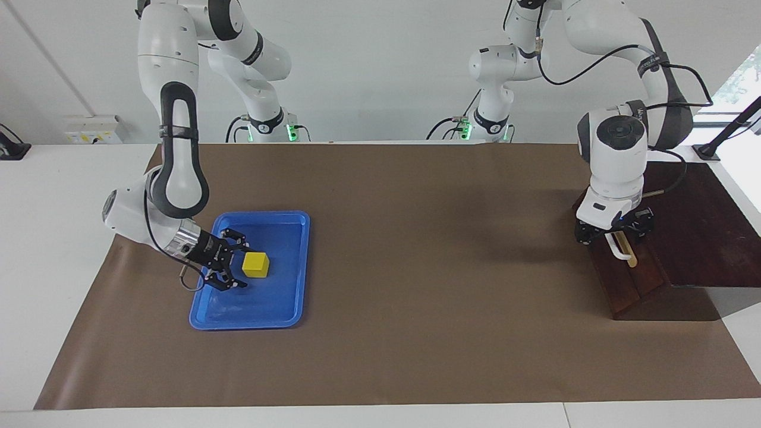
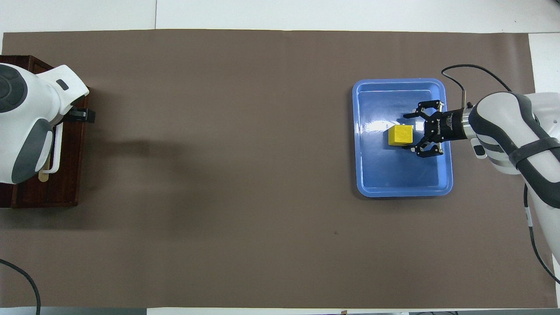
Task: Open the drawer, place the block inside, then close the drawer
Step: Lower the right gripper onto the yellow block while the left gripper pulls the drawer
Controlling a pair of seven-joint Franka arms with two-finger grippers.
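Block (image 1: 255, 264) flat in blue tray (image 1: 285, 309), spread right tool (image 1: 236, 264) alongside; left tool (image 1: 612, 233) open at drawer handle (image 1: 619, 250).

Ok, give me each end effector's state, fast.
Left end effector: at the drawer handle; open.
Right end effector: open, low in the tray beside the block, holding nothing.

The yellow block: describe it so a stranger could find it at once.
Start at the flat blue plastic tray on the brown paper toward the right arm's end of the table. Inside it sits the small bright yellow cube, just ahead of the right claw's open fingers. It is the tray's only content and the only yellow thing.
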